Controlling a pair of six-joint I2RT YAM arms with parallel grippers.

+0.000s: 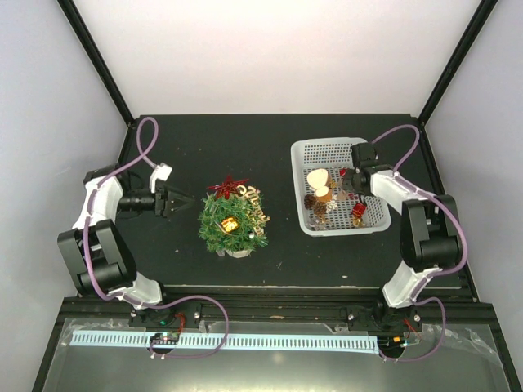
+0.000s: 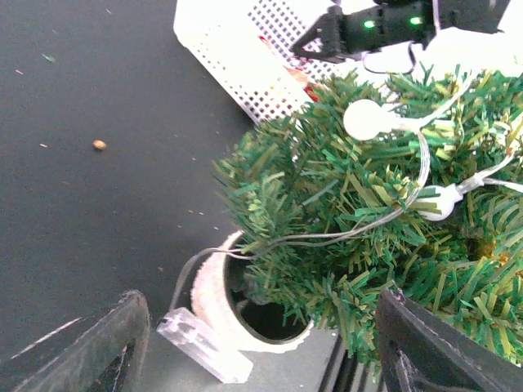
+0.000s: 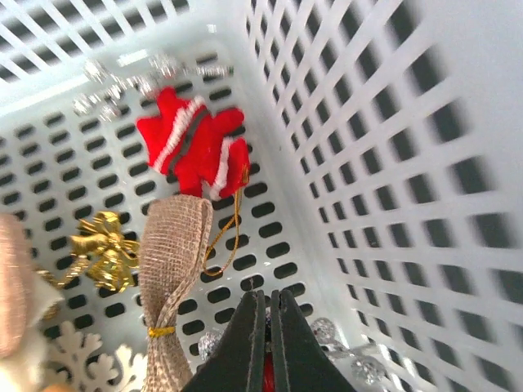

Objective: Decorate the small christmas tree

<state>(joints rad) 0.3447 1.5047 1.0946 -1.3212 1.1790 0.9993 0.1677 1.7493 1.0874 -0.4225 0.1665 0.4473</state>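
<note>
The small christmas tree (image 1: 233, 219) stands left of centre on the black table, with a red star, gold lettering and a gold gift box on it. In the left wrist view the small christmas tree (image 2: 368, 212) fills the right side, with white bulbs on a wire above its pale round base (image 2: 214, 294). My left gripper (image 1: 186, 201) is open just left of the tree, well above its base, the left gripper (image 2: 261, 327) holding nothing. My right gripper (image 1: 347, 181) is down inside the white basket (image 1: 327, 144). The right gripper (image 3: 268, 298) is shut, with a red piece pinched low between its fingers.
The basket wall (image 3: 392, 163) rises close on the right. On its floor lie a red-and-white ornament (image 3: 196, 147), a burlap bow (image 3: 172, 261), gold bells (image 3: 102, 249), a white snowflake (image 3: 82, 359) and silver beads (image 3: 122, 86). A clear plastic block (image 2: 204, 347) on a wire lies beside the tree base.
</note>
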